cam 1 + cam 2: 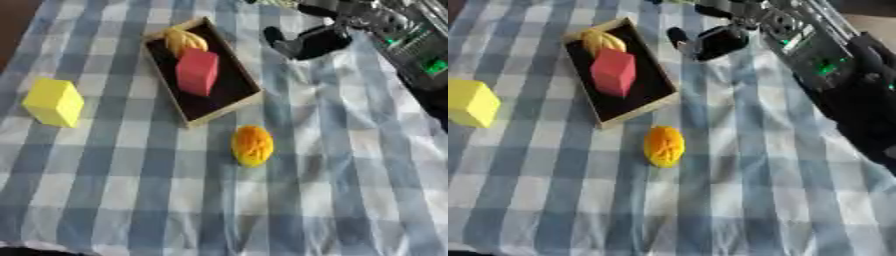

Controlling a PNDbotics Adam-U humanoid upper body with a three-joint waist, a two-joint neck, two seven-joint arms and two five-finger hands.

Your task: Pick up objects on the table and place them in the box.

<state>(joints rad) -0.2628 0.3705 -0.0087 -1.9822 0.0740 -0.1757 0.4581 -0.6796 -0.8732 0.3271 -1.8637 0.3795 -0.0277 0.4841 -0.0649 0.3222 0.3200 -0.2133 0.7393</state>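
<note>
Box sat upper-centre on the checked bench, holding a red block and a yellow ridged piece. Orange object lay just below its near corner, open cloth around. Yellow block stood near the left edge. Right robot hand hovered beside the box's far right, fingers wide open, empty.
</note>
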